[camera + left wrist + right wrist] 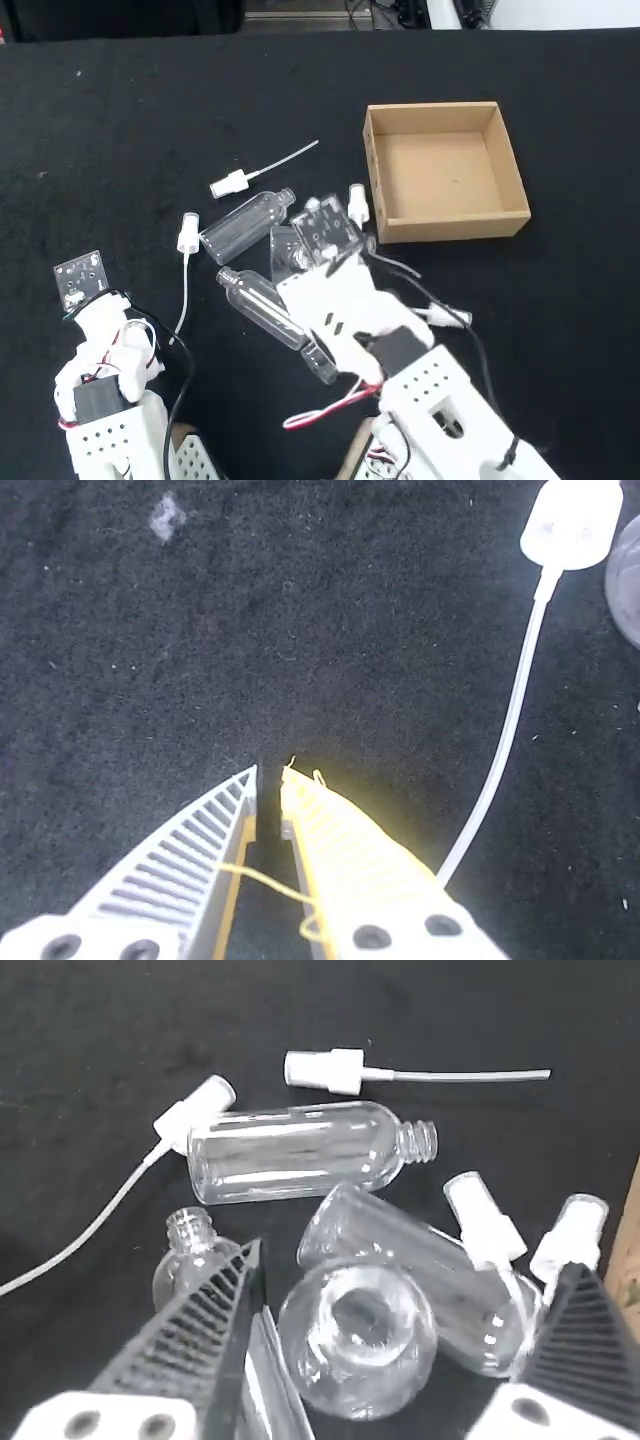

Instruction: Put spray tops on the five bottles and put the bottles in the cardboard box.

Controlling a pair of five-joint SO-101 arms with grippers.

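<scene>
Right end effector (415, 1260) spread around bottle (358, 1338); left end effector (268, 785) pressed together. Bottle likely light, stiff, slippery: grip mid-body.

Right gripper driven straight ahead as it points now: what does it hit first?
Probably the clear bottle seen end-on between the right gripper's open fingers, open neck toward the camera. Depth is unclear.

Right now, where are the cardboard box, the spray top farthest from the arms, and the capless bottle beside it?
cardboard box (455, 226): high view, near outer wall.
spray top (230, 184): high view, white head.
capless bottle (245, 226): high view, middle of body.
</scene>
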